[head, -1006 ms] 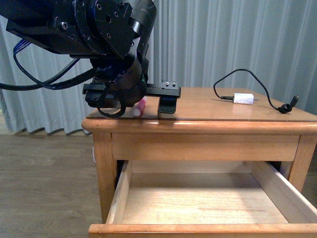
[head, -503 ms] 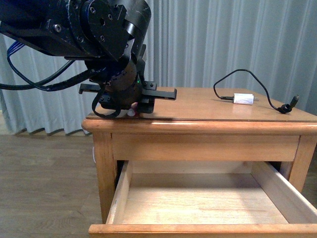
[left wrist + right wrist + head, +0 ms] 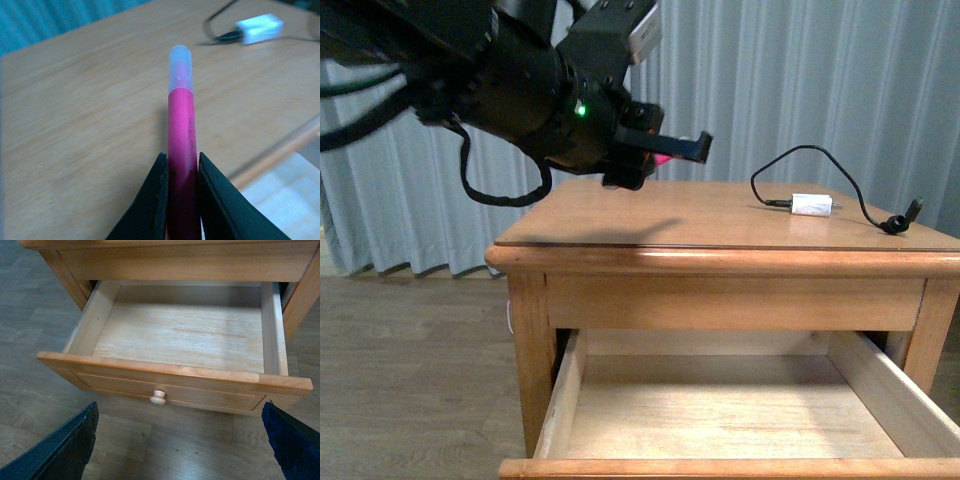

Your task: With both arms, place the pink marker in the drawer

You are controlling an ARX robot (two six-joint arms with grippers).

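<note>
left gripper (image 3: 182, 159) was clamped on the pink marker (image 3: 180, 110) — apparently clear of the tabletop (image 3: 740, 215). right gripper (image 3: 179, 407) hung spread wide before the open drawer (image 3: 175, 375).

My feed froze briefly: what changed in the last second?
The left pincer closed on the pink marker, lifted it off the tabletop and swung rightward above it. The drawer stayed open, and the charger did not move.
</note>
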